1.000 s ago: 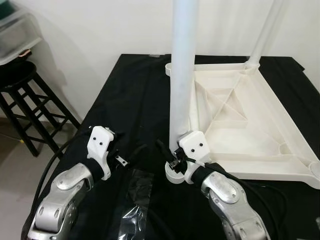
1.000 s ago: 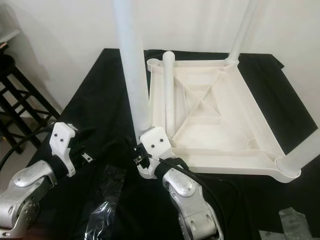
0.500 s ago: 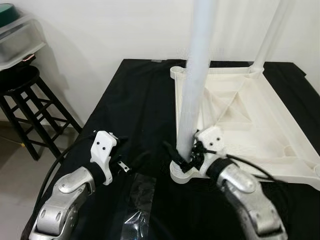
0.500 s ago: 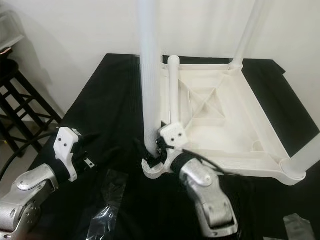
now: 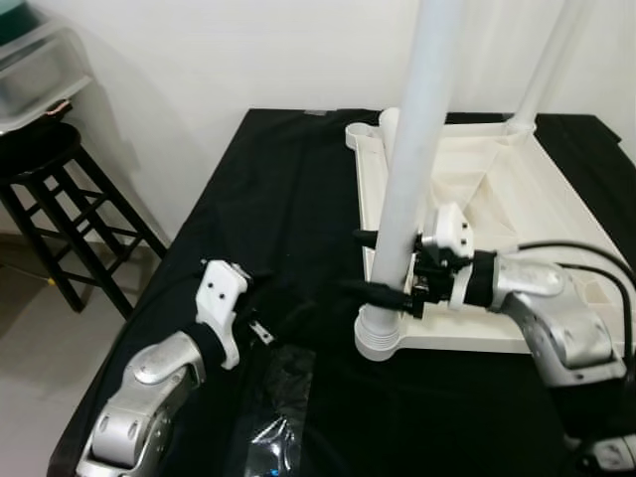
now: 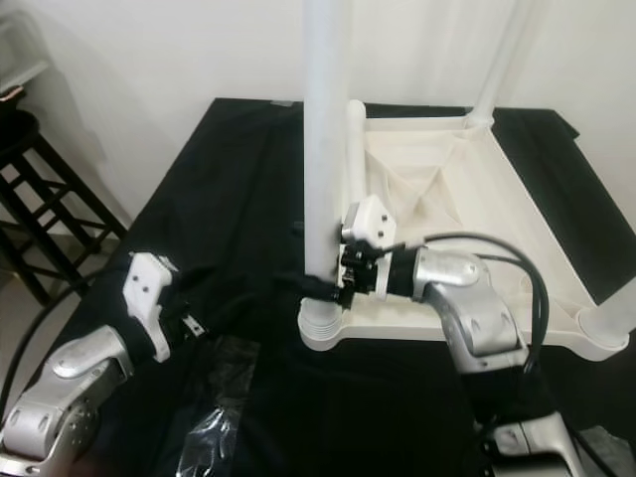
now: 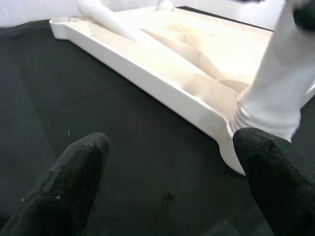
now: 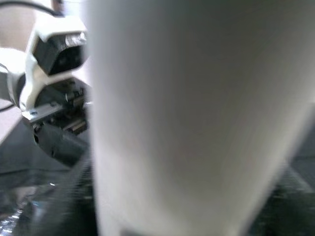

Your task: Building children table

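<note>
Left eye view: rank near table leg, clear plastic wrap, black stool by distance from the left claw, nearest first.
From the left claw:
1. Clear plastic wrap, on the black cloth just beside and below the claw.
2. Near table leg, upright in the tabletop's corner socket, toward the robot's right.
3. Black stool, on the floor off the table's left edge.

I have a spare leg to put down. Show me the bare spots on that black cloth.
The widest bare stretch of black cloth runs between its left edge and the upturned tabletop, ahead of the left hand. It is crowded near the front corner: the right hand straddles the upright leg there, and clear plastic wrap lies at the near edge.
</note>
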### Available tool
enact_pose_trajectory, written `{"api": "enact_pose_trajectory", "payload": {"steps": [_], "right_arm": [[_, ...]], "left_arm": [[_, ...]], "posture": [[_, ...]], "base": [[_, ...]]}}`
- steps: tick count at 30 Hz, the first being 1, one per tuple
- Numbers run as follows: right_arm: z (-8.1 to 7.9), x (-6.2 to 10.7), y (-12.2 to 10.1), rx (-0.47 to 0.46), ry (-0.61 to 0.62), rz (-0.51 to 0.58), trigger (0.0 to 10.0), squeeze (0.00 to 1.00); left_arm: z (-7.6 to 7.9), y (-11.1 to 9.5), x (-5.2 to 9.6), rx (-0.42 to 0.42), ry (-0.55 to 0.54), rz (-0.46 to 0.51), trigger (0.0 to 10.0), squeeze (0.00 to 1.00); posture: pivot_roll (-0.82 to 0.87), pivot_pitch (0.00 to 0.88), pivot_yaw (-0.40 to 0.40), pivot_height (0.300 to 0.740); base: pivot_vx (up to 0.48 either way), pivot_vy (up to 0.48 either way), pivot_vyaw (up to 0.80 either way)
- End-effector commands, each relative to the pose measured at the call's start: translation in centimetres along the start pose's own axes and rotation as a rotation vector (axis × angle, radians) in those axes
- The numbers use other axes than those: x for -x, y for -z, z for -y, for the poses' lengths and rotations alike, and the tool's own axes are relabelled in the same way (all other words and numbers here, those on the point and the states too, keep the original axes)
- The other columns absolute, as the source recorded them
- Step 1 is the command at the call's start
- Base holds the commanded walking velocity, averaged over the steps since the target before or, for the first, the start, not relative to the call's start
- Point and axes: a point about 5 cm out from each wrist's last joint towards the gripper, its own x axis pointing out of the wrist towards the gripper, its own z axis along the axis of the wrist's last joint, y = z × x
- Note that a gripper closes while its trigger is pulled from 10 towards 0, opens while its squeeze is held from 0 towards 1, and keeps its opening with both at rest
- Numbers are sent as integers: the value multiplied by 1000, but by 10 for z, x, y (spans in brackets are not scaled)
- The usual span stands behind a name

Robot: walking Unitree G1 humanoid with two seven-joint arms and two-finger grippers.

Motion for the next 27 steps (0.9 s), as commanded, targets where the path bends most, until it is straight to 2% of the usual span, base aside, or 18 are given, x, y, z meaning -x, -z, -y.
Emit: {"api": "enact_pose_trajectory", "payload": {"steps": [1, 3, 5, 6, 8, 11, 13, 14, 15, 16, 18, 19, 20, 21, 24, 27], "right_arm": [[4, 2, 1, -31, -7, 34, 0, 0], [4, 2, 1, -31, -7, 34, 0, 0], [6, 2, 4, -76, -38, 57, 0, 0], [6, 2, 4, -76, -38, 57, 0, 0], [4, 7, 14, -102, -21, 45, 0, 0], [0, 10, 22, -109, 13, 33, 0, 0], [-11, 13, 40, -131, 134, -12, 0, 0], [-11, 13, 40, -131, 134, -12, 0, 0], [-17, 11, 52, -165, 235, -69, 0, 0], [-23, 3, 66, -185, 441, -144, 0, 0], [-23, 3, 66, -185, 441, -144, 0, 0], [-44, -8, 78, -235, 620, -209, 0, 0], [-44, -8, 78, -235, 620, -209, 0, 0], [-70, -21, 82, -297, 817, -221, 0, 0], [-69, -22, 83, -302, 832, -223, 0, 0], [-57, -22, 82, -278, 819, -213, 196, 0]], "left_arm": [[6, 5, 2, 9, 33, -11, 10000, 0], [6, 5, 2, 9, 33, -11, 10000, 0], [17, 10, 6, 6, 121, -30, 10000, 0], [17, 10, 6, 6, 121, -30, 10000, 0], [29, 17, 11, -5, 219, -58, 10000, 0], [34, 21, 15, 1, 268, -66, 10000, 0], [41, 27, 22, 10, 335, -80, 10000, 0], [41, 27, 22, 10, 335, -80, 10000, 0], [43, 30, 24, 14, 358, -84, 10000, 0], [45, 33, 27, 23, 374, -87, 10000, 0], [45, 33, 27, 23, 374, -87, 10000, 0], [47, 35, 30, 40, 388, -92, 10000, 0], [47, 35, 30, 40, 388, -92, 10000, 0], [48, 40, 31, 72, 393, -87, 10000, 0], [48, 41, 29, 86, 387, -78, 10000, 0], [47, 42, 27, 98, 390, -66, 10000, 0]], "posture": [[22, 78, 10, 740], [22, 78, 10, 740], [19, 76, 7, 740], [19, 76, 7, 740], [13, 75, 6, 740], [8, 76, 3, 740], [4, 78, 4, 740], [4, 78, 4, 740], [0, 76, -12, 740], [0, 76, -18, 740], [0, 76, -18, 740], [-9, 84, -7, 740], [-9, 84, -7, 740], [-21, 79, 6, 740], [-38, 68, 20, 740], [-42, 63, 7, 740]], "base": [[0, 0, 0], [0, 0, 0], [0, 0, 0], [0, 0, 0], [0, 0, 0], [0, 0, 0], [0, 0, 0], [0, 0, 0], [0, 0, 0], [0, 0, 0], [0, 0, 0], [0, 0, 0], [0, 0, 0], [0, 0, 0], [0, 0, 0], [0, 0, 0]]}}
